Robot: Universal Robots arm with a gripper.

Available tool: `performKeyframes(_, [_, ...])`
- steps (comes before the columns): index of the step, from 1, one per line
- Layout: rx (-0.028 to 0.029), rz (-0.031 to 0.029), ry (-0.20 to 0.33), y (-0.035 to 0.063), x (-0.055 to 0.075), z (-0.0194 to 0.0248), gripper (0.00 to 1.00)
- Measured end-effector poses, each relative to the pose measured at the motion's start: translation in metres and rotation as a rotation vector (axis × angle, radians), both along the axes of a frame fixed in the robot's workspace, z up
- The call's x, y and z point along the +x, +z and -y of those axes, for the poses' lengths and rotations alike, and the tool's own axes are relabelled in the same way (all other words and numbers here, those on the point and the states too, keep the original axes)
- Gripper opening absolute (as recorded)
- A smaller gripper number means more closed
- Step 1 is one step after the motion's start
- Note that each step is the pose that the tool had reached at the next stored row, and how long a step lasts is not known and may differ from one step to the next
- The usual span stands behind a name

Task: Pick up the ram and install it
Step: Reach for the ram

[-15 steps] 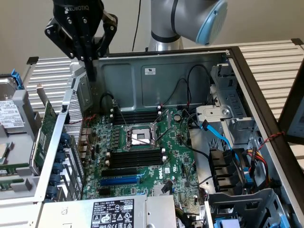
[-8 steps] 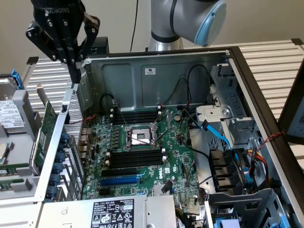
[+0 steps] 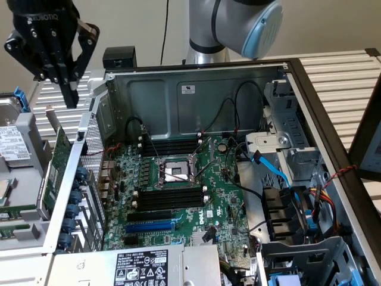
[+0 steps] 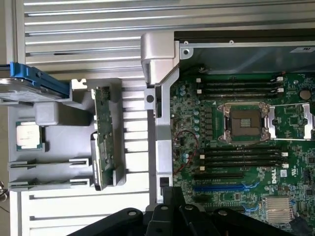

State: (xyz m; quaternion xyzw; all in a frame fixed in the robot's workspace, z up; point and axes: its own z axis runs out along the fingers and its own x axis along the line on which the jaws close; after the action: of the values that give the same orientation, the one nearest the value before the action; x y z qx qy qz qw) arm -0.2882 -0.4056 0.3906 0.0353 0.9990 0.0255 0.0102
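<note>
My black gripper [image 3: 71, 100] hangs shut, with nothing between its fingers, high over the left wall of the open computer case [image 3: 196, 89]. Its dark fingers [image 4: 171, 202] also show in the wrist view. The ram [image 3: 14, 210] is a narrow green stick lying edge-on in the grey parts tray [image 3: 24, 143] at the exterior view's left, below and to the left of the gripper. A second similar green strip [image 3: 12, 230] lies just beside it. On the motherboard [image 3: 220, 196], black memory slots [image 3: 169, 199] [image 4: 241, 157] flank the bare processor socket [image 3: 174, 173] [image 4: 246, 123].
A larger green expansion card [image 3: 56, 170] [image 4: 103, 132] stands upright in the tray next to the case wall. The tray also holds a hard drive [image 3: 12, 143] with a blue rail [image 4: 37, 78] and a processor chip [image 4: 29, 135]. Cables and blue drive bays [image 3: 286, 202] crowd the case's right side.
</note>
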Motion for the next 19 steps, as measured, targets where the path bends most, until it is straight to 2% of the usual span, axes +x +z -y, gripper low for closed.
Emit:
performKeyframes(11, [0.0042,0.0001,0.0,-0.0005,-0.05,0.0047,0.11])
performKeyframes(19, [0.0049,0.0,0.0,-0.0011,-0.086,0.0066,0.11])
